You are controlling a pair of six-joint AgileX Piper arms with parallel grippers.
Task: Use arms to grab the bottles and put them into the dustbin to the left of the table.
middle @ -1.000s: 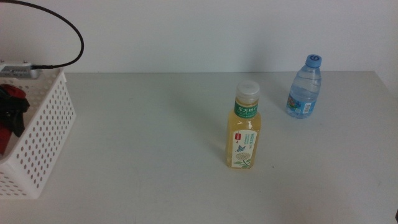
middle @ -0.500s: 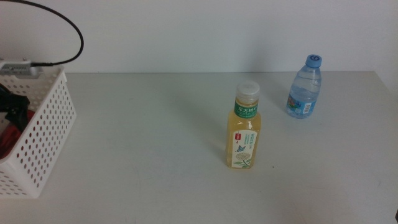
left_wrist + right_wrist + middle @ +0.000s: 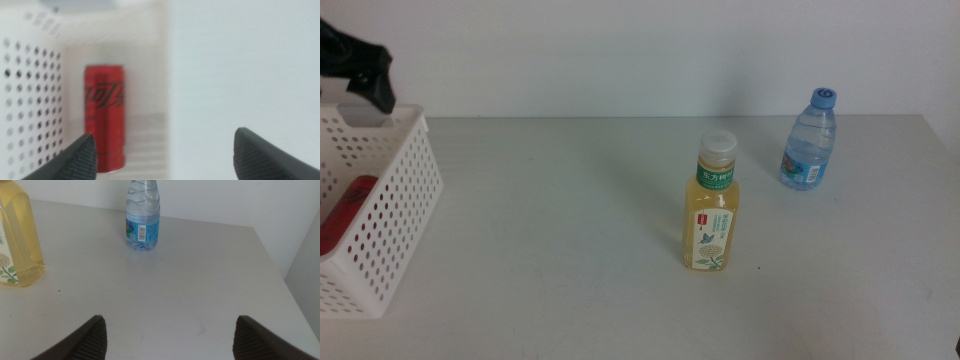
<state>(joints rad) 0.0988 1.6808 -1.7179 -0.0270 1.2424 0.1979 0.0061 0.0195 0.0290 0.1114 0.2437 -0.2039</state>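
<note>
Red soda can (image 3: 104, 117), its blurry writing maybe Coca-Cola, lies inside white holey plastic basket (image 3: 382, 218); left gripper (image 3: 165, 152) above hangs wide open.

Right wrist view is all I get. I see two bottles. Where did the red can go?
Observer: The red soda can lies inside the white basket.
Operator: Is the other arm holding it?
Observer: No, the left gripper is open above the basket, holding nothing.
Operator: Does the tea bottle have its lid?
Observer: Yes, the yellow tea bottle has a white cap.
</note>
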